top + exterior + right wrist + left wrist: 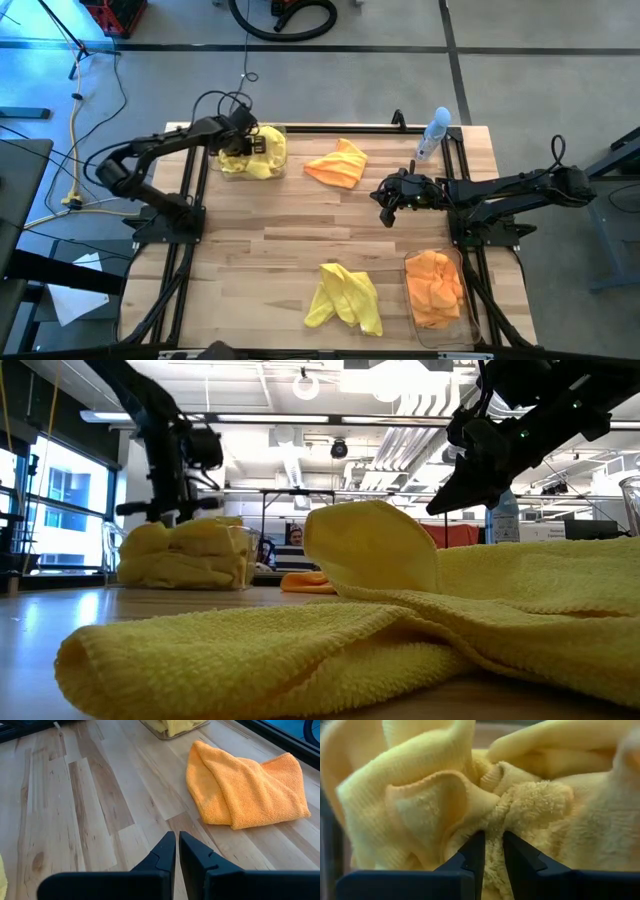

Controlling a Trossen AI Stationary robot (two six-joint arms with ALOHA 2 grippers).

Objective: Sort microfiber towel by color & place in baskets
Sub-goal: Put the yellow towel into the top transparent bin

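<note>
Over far basket [276, 160], left gripper [243, 146] clamped on yellow towel [262, 158], right gripper [388, 207] together

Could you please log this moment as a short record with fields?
left gripper: over the far-left basket, pinching a yellow towel in it
right gripper: shut, empty, above bare table
orange towel: loose, far centre
yellow towel on table: loose, near centre
near-right basket: holds orange towels
spray bottle: far right edge
</note>
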